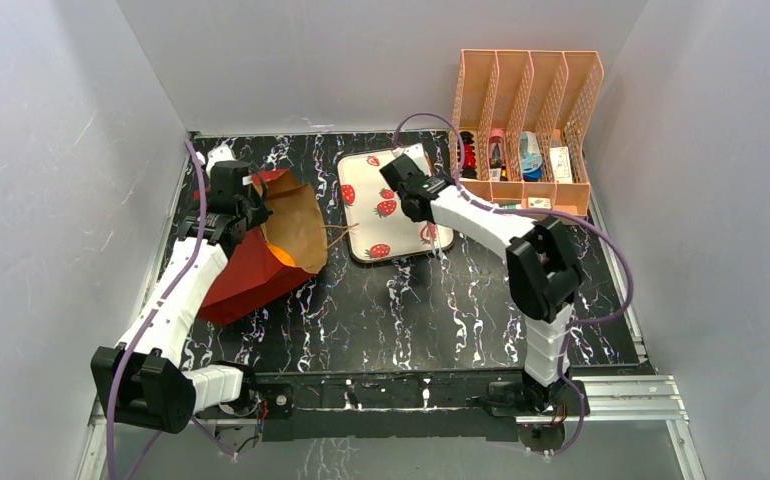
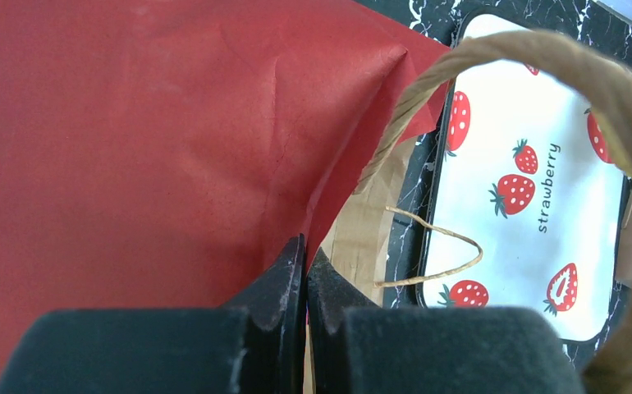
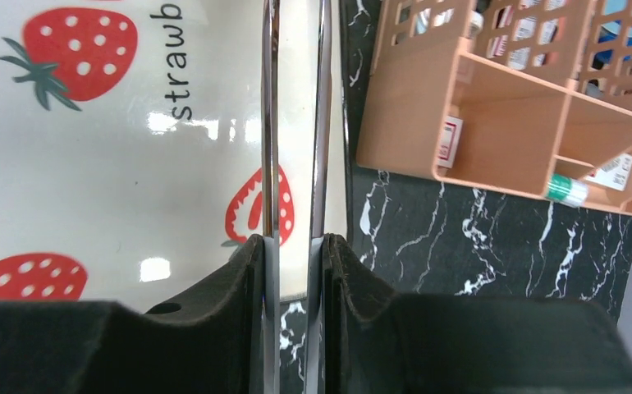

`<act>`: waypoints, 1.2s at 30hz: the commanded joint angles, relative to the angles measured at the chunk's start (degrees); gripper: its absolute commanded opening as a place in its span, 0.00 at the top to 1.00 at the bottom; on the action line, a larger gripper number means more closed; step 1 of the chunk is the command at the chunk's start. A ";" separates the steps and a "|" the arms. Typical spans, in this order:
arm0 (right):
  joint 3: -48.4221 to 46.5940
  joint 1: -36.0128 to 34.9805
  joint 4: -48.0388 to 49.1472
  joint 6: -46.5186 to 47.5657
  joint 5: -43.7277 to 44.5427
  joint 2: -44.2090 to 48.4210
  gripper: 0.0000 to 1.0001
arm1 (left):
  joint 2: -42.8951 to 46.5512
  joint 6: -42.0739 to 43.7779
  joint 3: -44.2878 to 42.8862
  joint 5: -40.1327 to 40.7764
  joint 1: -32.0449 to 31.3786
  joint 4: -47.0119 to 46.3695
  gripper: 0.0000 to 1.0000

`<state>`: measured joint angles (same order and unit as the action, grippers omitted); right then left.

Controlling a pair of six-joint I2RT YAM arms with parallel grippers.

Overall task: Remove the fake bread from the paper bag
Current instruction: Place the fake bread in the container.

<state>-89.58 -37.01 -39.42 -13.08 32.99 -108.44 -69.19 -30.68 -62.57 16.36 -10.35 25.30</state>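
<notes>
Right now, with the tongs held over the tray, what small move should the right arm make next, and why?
Probably lower the right gripper a little and open the tongs to set the bread down on the tray. The left gripper pinches the bag's edge, an orange piece shows inside, and a piece of bread shows at the tray, by the tongs.

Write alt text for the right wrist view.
The right hand is shut on metal tongs, whose two shiny arms run up the frame over a strawberry-print tray. An orange organizer stands on the black marbled table to the right.
</notes>
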 commanded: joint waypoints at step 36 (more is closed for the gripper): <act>4.23 0.64 3.35 -3.30 -13.37 -2.05 0.52 | 1.43 0.53 -0.19 -4.98 4.46 -1.66 1.00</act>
<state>-86.32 -36.62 -37.15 -14.96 20.60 -115.44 -69.65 -30.04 -62.65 12.38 -6.44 23.18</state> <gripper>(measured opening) 0.482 0.009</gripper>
